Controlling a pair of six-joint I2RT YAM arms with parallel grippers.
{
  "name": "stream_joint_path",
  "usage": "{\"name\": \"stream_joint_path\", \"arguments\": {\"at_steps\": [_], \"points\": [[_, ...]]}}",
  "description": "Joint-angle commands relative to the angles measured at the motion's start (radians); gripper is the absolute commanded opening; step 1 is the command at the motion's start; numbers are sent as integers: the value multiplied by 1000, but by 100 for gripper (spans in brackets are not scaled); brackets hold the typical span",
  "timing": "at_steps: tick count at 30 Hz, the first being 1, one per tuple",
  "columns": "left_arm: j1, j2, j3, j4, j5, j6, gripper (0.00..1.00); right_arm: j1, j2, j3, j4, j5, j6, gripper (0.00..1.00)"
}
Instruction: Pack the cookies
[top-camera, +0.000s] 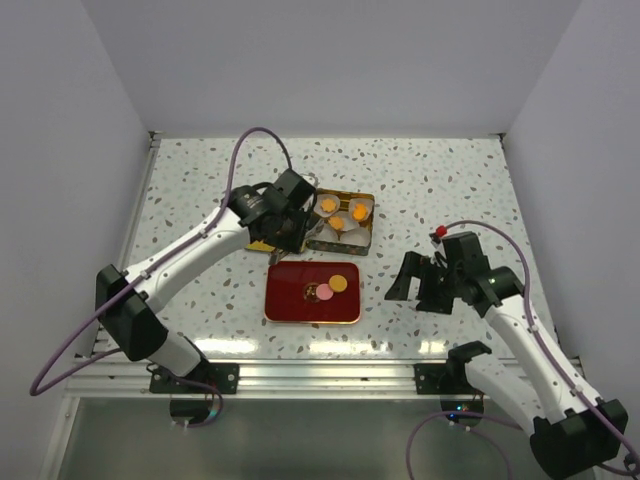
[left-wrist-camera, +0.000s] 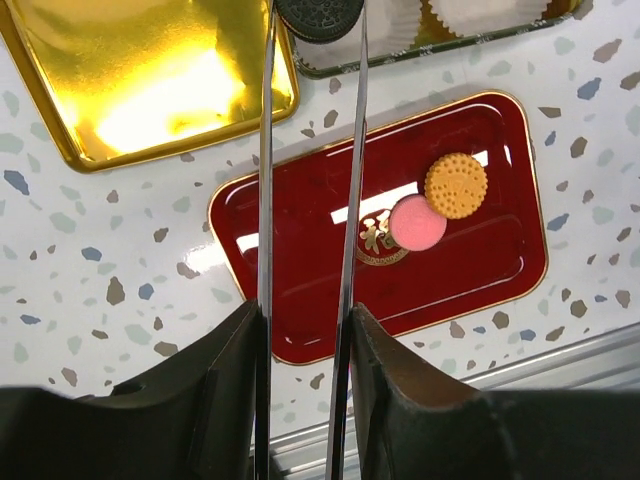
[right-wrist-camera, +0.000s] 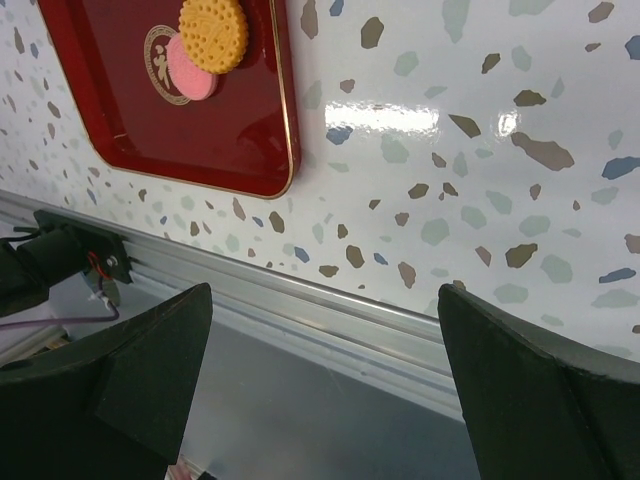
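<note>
A dark cookie is pinched in tongs clamped by the left gripper over the partly filled tin, while a pink cookie and an orange cookie are left on the red tray, and the right gripper is held spread and empty.

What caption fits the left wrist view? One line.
Left gripper pinching metal tweezers on a dark brown round cookie; pink and orange cookies on the red tray.

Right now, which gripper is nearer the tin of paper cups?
Left. The left gripper, holding tongs, hangs at the tin's left edge. The right gripper, open, sits off to the tin's near right, past the right end of the red tray.
</note>
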Motion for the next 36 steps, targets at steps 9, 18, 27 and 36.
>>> {"name": "stream_joint_path", "arguments": {"at_steps": [9, 18, 27, 36], "points": [[19, 71, 36, 112, 39, 59, 41, 1, 66, 68, 56, 31, -27, 99], [22, 98, 72, 94, 15, 56, 58, 1, 142, 86, 91, 5, -53, 99], [22, 61, 140, 14, -29, 10, 58, 1, 101, 85, 80, -31, -67, 99], [22, -68, 106, -81, 38, -140, 56, 21, 82, 121, 138, -113, 20, 99]]}}
